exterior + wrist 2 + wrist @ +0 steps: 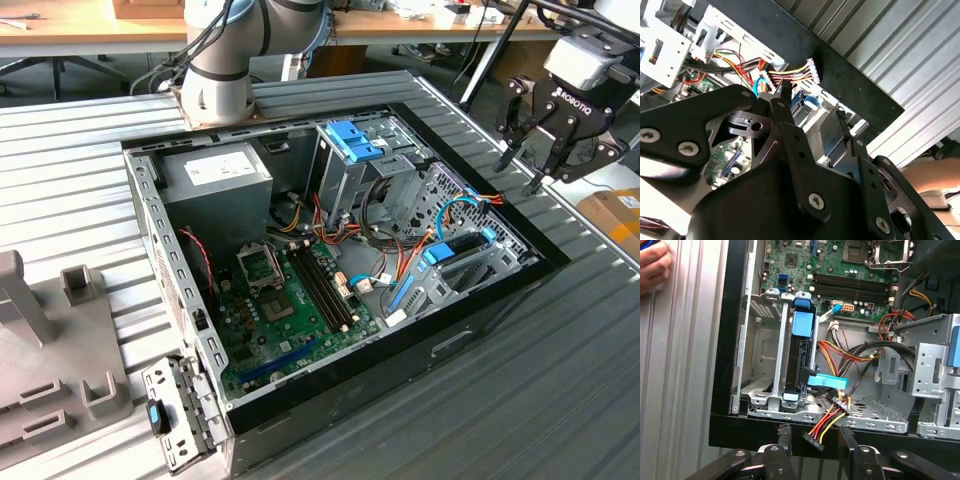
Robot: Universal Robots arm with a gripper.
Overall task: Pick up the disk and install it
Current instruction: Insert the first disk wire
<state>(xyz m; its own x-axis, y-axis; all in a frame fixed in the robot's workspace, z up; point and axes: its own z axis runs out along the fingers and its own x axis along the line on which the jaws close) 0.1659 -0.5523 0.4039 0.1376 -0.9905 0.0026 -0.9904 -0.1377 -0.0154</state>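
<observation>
Table (560, 380): ribbed grey sheet metal; you see it under and around everything.
Case (480, 315): black box, lying open, lined with perforated grey steel.
Board (290, 310): flat green circuit board on the case floor, with long black slots.
Cage (760, 330): punched grey sheet metal, at the case end on the exterior view's right.
Disk (799, 360): flat black slab standing on edge inside the cage, with smooth blue plastic rails and a blue tab on top.
Gripper (525, 168): matt black, with jointed fingers part open and nothing held. In the exterior view it hangs outside the case rim, apart from the disk.
Cables (850, 352): red, yellow, orange and black bundle, running just beside the disk.
Plug (812, 440): small ribbed connector at the end of the cables. In the first wrist view you see it between the fingertips (785, 432); the exterior view does not resolve it.
Hand (652, 262): a person's hand over the table, outside the case, in the first wrist view.
</observation>
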